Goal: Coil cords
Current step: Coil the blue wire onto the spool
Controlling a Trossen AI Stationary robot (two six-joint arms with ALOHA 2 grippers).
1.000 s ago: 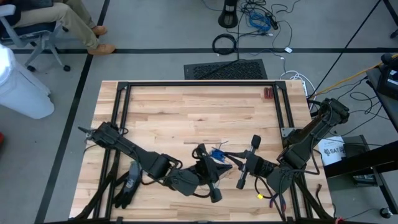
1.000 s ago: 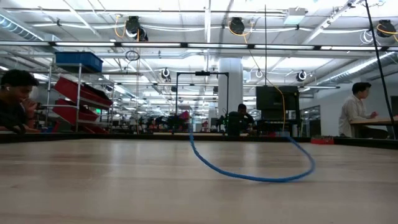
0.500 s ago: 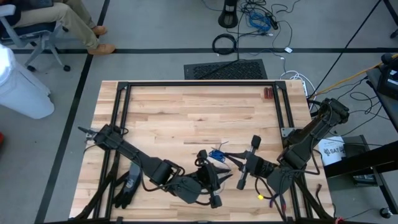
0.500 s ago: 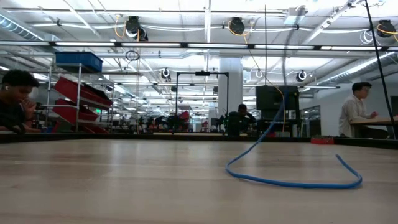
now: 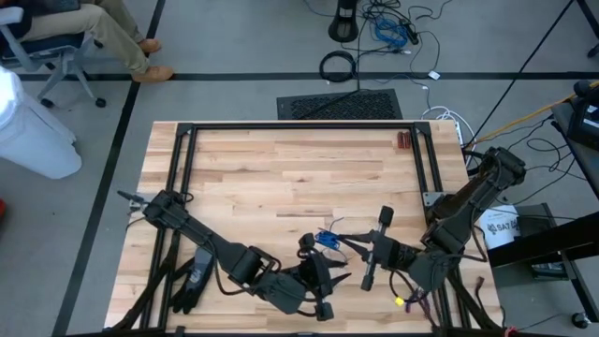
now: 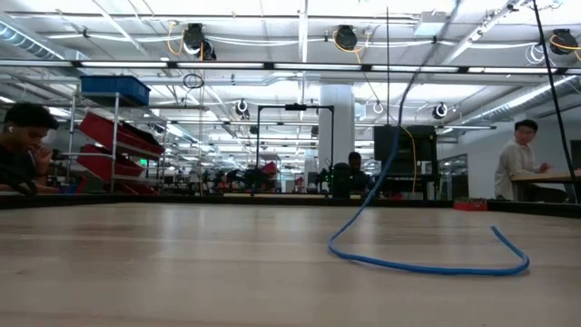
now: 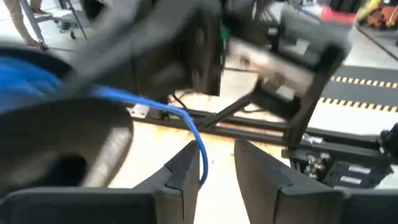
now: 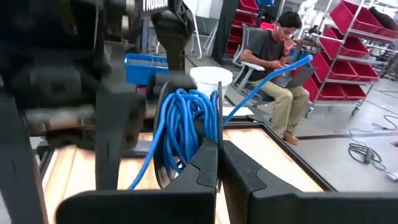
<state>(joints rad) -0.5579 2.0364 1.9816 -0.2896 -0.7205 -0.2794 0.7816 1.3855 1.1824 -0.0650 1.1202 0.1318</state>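
Your right gripper (image 8: 217, 163) is clamped on the coiled blue cord (image 8: 184, 127) above the table's near middle, keeping the loops together. Left gripper (image 7: 214, 165) sits just beside it, fingers apart, empty. The cord's tail lies slack on the wooden table (image 5: 281, 168).

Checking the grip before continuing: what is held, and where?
The right tool pinches the coiled part of the blue cord. The left tool is open, holding nothing.
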